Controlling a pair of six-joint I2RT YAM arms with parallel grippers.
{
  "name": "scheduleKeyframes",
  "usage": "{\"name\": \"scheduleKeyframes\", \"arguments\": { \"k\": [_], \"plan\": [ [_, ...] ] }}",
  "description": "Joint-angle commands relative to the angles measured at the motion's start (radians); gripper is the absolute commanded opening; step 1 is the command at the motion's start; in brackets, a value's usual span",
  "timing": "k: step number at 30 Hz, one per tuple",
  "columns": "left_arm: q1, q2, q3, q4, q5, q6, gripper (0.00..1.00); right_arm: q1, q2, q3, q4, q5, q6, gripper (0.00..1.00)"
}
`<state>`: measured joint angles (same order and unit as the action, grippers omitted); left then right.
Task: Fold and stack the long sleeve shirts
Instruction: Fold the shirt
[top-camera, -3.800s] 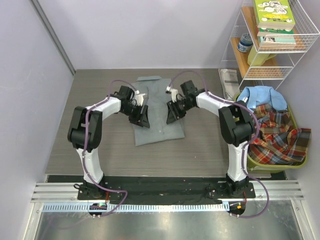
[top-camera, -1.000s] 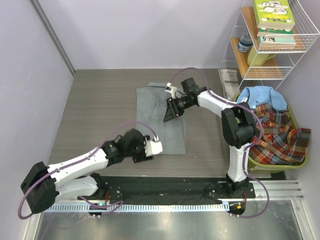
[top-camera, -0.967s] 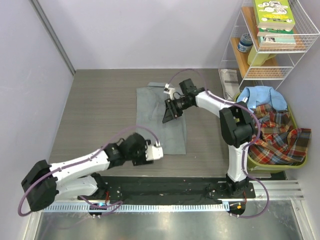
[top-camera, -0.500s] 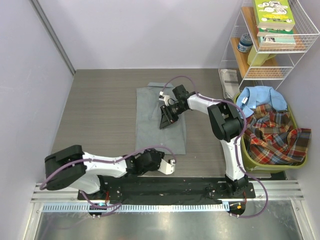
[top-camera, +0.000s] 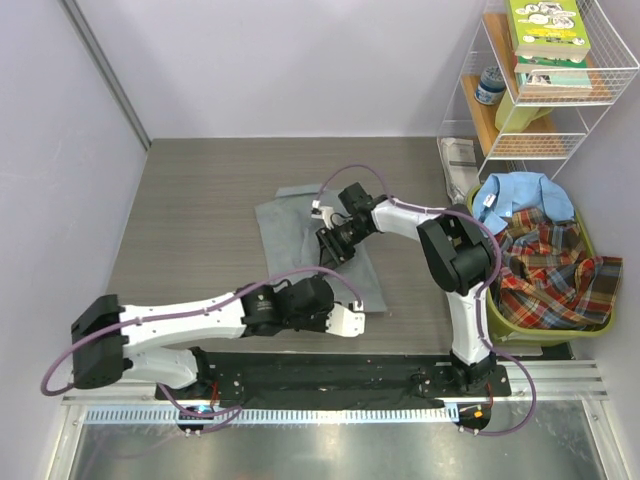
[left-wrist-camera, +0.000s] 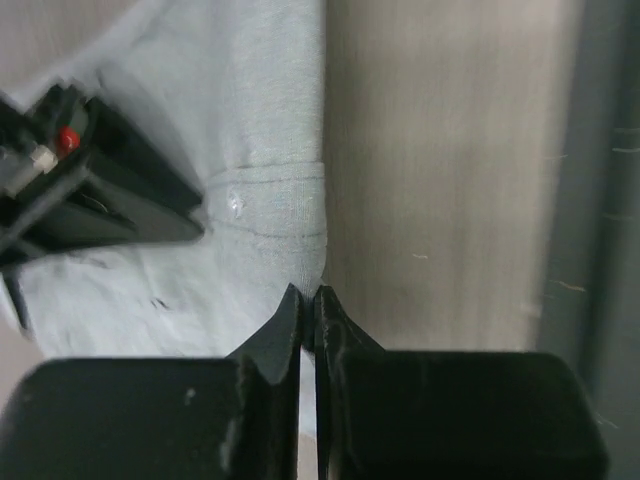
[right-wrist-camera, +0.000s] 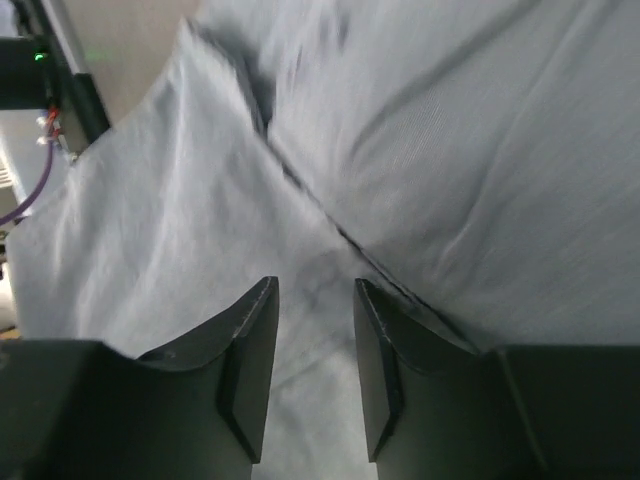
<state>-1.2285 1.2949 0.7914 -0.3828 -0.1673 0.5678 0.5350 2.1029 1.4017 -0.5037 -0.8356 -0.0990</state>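
Two changes inside last second: left gripper (top-camera: 352, 320) swept in along near edge and snapped tight, tips meeting on near hem corner of grey shirt (top-camera: 292, 232), seemingly nipping cloth. Shirt, mid table (top-camera: 190, 200), now skewed and rumpled; was lying square. Right gripper (right-wrist-camera: 315, 288) fingers part-spread, grasping nothing, down on shirt's middle. Reads as shirt being pulled toward near edge. Blue shirt (top-camera: 520, 192) and plaid shirt (top-camera: 555, 268) wait in basket (top-camera: 590, 330).

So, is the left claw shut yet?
Shut: the left claw has its tips together at the grey shirt hem corner. Whether cloth is pinched, cannot tell.
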Motion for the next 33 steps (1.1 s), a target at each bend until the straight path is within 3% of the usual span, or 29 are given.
{"name": "scheduleKeyframes", "arguments": {
  "k": [1, 6, 9, 13, 17, 26, 33],
  "plan": [
    [-0.011, -0.083, 0.121, -0.411, 0.320, -0.118, 0.00, 0.000, -0.133, 0.054, -0.120, -0.023, -0.014, 0.44],
    [0.007, -0.127, 0.201, -0.533, 0.506, -0.141, 0.00, -0.063, -0.095, 0.250, -0.223, 0.007, -0.089, 0.47],
    [0.073, -0.129, 0.235, -0.565, 0.552, -0.129, 0.00, -0.078, -0.012, 0.351, -0.249, 0.033, -0.116, 0.47],
    [0.272, -0.053, 0.304, -0.597, 0.641, -0.080, 0.00, -0.078, 0.090, 0.459, -0.249, 0.036, -0.130, 0.46],
    [0.420, 0.120, 0.443, -0.650, 0.693, 0.047, 0.00, -0.078, 0.170, 0.552, -0.240, 0.061, -0.139, 0.45],
    [0.653, 0.457, 0.705, -0.640, 0.750, 0.227, 0.00, -0.078, 0.279, 0.542, -0.214, 0.070, -0.156, 0.41],
    [0.719, 0.629, 0.712, -0.504, 0.735, 0.271, 0.00, -0.078, 0.275, 0.500, -0.208, 0.072, -0.176, 0.38]
  ]
}}
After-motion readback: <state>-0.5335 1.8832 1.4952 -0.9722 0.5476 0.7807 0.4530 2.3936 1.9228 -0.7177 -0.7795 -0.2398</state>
